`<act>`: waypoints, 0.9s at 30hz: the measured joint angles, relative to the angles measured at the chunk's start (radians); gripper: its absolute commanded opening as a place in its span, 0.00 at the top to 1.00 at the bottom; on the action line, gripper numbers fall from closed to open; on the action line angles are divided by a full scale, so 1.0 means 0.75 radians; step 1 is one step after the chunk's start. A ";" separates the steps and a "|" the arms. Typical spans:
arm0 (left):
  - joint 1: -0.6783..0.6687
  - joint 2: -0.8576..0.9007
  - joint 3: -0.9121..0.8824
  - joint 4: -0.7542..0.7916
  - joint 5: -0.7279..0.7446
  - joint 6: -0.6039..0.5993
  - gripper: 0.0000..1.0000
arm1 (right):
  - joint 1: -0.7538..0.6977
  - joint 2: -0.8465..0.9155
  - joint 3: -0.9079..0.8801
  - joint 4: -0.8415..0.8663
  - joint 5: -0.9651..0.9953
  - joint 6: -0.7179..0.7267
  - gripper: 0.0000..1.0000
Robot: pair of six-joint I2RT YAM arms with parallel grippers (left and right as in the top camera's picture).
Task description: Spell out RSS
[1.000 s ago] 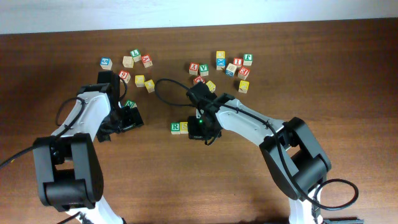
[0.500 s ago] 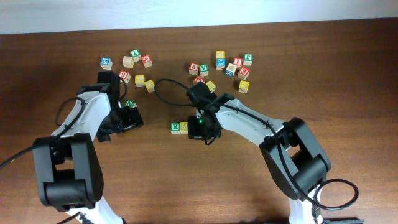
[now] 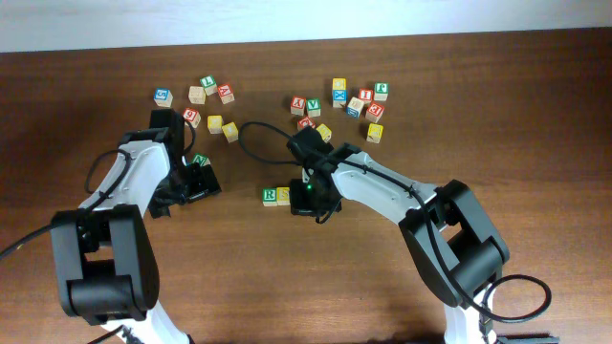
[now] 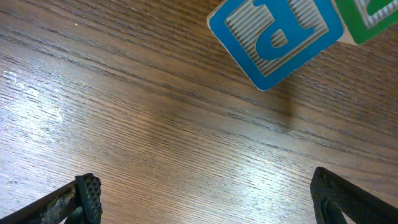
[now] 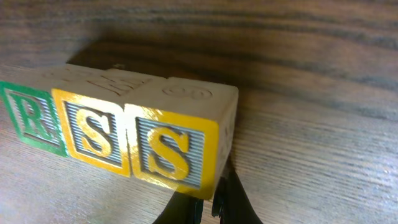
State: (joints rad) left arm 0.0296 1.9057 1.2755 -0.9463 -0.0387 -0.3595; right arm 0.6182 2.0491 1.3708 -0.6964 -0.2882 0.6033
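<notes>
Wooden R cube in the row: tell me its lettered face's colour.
Green and white; the small wooden R cube shows best in the right wrist view.

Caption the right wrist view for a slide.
Green R cube and two yellow S cubes flush in a row, spelling RSS; shut right gripper beside them.

no visible change, right claw (image 5: 208,200) and RSS cubes (image 5: 118,137) unmoved
</notes>
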 measured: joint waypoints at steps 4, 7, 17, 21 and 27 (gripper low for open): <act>0.000 0.000 0.000 -0.001 0.000 0.000 0.01 | 0.000 0.001 0.036 -0.095 0.001 -0.008 0.96; 0.000 0.000 0.000 0.000 0.000 0.000 0.01 | 0.000 0.001 0.108 -0.200 0.025 -0.015 0.96; 0.000 0.000 0.000 -0.001 0.000 0.000 0.01 | -0.062 0.001 0.222 -0.309 0.156 -0.043 0.96; 0.000 0.000 0.000 -0.001 0.000 0.000 0.01 | -0.078 0.001 0.222 -0.285 0.170 -0.047 0.96; 0.000 0.000 0.000 -0.001 0.000 0.000 0.01 | -0.078 0.048 0.222 -0.254 0.167 -0.047 0.96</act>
State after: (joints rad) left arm 0.0296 1.9057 1.2755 -0.9466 -0.0387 -0.3595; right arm 0.5598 2.0853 1.5372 -0.8871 -0.1631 0.5678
